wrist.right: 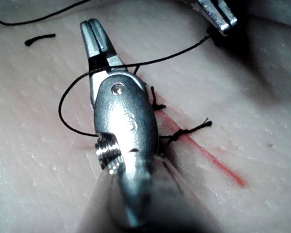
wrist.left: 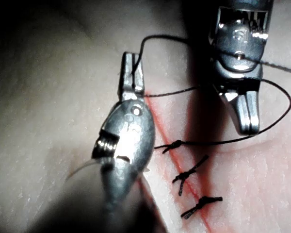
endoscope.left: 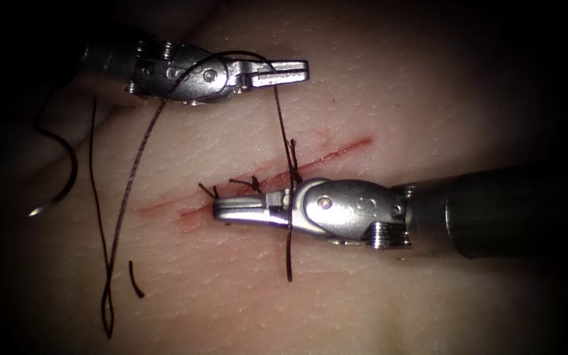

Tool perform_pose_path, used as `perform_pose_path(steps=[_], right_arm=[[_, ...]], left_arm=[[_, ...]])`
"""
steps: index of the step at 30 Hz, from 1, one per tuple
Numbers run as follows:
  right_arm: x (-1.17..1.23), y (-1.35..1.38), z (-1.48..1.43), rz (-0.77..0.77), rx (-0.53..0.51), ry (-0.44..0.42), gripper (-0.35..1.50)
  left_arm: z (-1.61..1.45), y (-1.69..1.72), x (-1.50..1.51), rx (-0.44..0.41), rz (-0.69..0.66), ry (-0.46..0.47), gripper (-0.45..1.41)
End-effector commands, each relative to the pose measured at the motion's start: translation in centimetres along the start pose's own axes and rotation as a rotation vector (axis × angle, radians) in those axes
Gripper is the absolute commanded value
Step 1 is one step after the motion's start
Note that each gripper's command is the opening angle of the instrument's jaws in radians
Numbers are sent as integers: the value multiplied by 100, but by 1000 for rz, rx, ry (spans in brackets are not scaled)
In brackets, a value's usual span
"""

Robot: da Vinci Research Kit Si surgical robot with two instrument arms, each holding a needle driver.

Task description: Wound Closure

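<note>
The needle point(endoscope.left: 60, 181) lies far left of the cut point(endoscope.left: 258, 184) in deep shadow, so its upper end and where the thread point(endoscope.left: 126, 190) joins it can't be made out. The right tool point(endoscope.left: 248, 209) covers part of the cut and a stretch of thread passing behind its body; its shaft runs off the endoscope view's right edge. The left tool point(endoscope.left: 284, 71) has its shaft lost in dark at upper left; its closed jaws pinch the thread.
</note>
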Motion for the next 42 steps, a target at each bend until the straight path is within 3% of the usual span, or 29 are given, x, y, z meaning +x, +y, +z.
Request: perform_pose_path(steps=[1,9,23,39,41,42], right_arm=[[-2,-5,7,-8,3,4,-35],[17,10,-1,-8,-33,23,-35],[10,24,-31,16,-211,24,-35],[12,43,-45,109,-349,31,-35],[11,44,-43,126,-372,10,-15],[11,45,-43,125,-373,-7,-15]], left_arm=[[5,6,-11,-1,-2,-3,-45],[-8,29,-37,1,-22,-10,-45],[-42,59,-43,48,-61,51,-45],[-28,134,-74,63,-82,39,-45],[-25,140,-75,61,-84,41,-45],[-24,142,-74,60,-83,42,-45]])
